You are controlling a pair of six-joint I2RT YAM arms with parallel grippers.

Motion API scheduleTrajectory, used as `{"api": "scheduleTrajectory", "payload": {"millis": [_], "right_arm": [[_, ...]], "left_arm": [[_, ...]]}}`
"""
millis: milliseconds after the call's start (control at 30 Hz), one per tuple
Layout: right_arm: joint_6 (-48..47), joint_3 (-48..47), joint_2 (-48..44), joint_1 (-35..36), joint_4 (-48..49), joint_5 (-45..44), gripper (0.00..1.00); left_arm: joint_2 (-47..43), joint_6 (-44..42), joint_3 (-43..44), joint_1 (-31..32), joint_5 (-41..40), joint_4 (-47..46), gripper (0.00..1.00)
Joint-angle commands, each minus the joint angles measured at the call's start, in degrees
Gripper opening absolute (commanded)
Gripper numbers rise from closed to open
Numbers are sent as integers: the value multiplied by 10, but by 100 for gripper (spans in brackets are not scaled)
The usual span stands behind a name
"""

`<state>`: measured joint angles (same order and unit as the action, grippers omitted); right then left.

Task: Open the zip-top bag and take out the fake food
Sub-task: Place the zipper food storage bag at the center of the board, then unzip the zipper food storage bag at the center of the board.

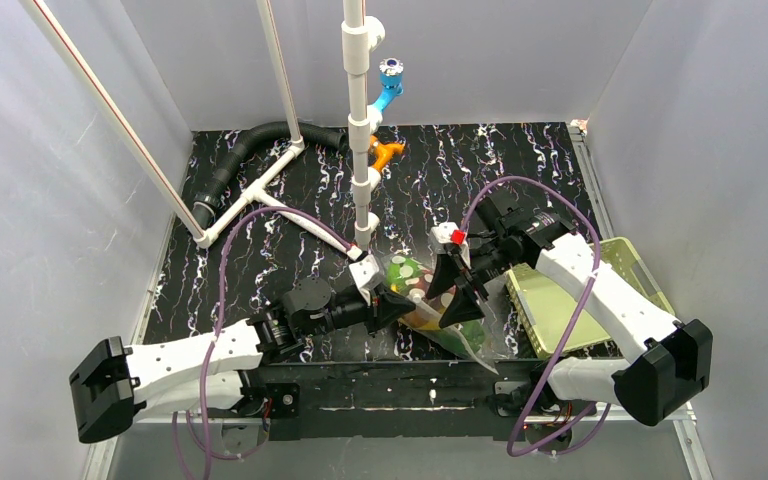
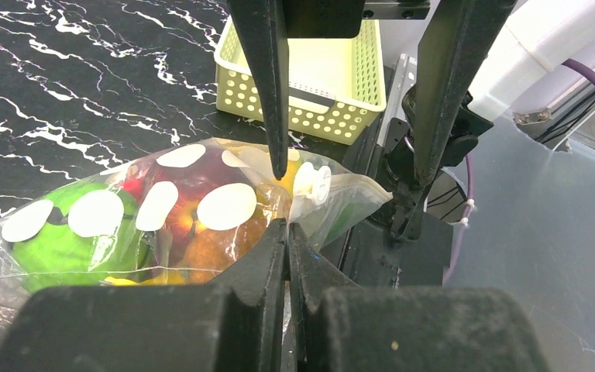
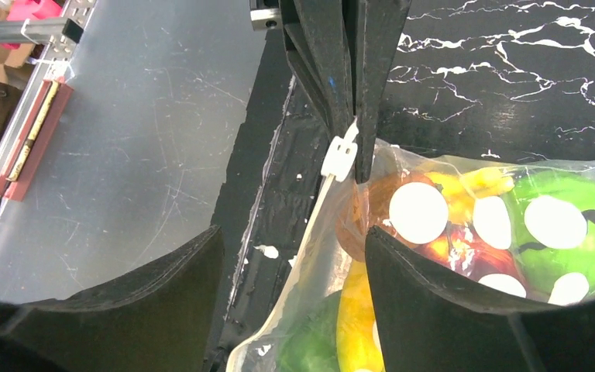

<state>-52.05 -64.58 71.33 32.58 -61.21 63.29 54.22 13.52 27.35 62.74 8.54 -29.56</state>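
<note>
The zip-top bag [image 1: 428, 300], clear with white dots, lies near the table's front edge between both grippers. Through it shows the fake food: a green piece [image 2: 66, 244], a red one [image 2: 194, 198], an orange one [image 2: 213, 248] and a yellow banana shape [image 3: 356, 314]. My left gripper [image 2: 288, 232] is shut on the bag's top edge, close to the white zipper slider [image 3: 339, 155]. My right gripper [image 3: 294, 232] stands open, its fingers [image 3: 441, 302] on either side of the bag's mouth edge without pinching it. In the top view the right gripper [image 1: 460, 290] is above the bag's right side.
A pale yellow-green mesh basket [image 1: 570, 290] sits just right of the bag. White pipes [image 1: 360, 150], a black hose [image 1: 250, 145] and orange [image 1: 385, 153] and blue [image 1: 390, 90] fittings stand at the back. The table's front edge [image 3: 259, 201] runs right beside the bag.
</note>
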Motion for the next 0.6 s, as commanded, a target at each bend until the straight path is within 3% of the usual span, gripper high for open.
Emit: {"api": "scheduleTrajectory", "payload": {"millis": [0,567], "right_arm": [[28,0,-8,-3,28,31,74],[44,0,-8,-4,41,20,77]], "left_arm": [[3,9,5,0,-1,-29,0],[18,27,-6,0,-2,-66,0]]}}
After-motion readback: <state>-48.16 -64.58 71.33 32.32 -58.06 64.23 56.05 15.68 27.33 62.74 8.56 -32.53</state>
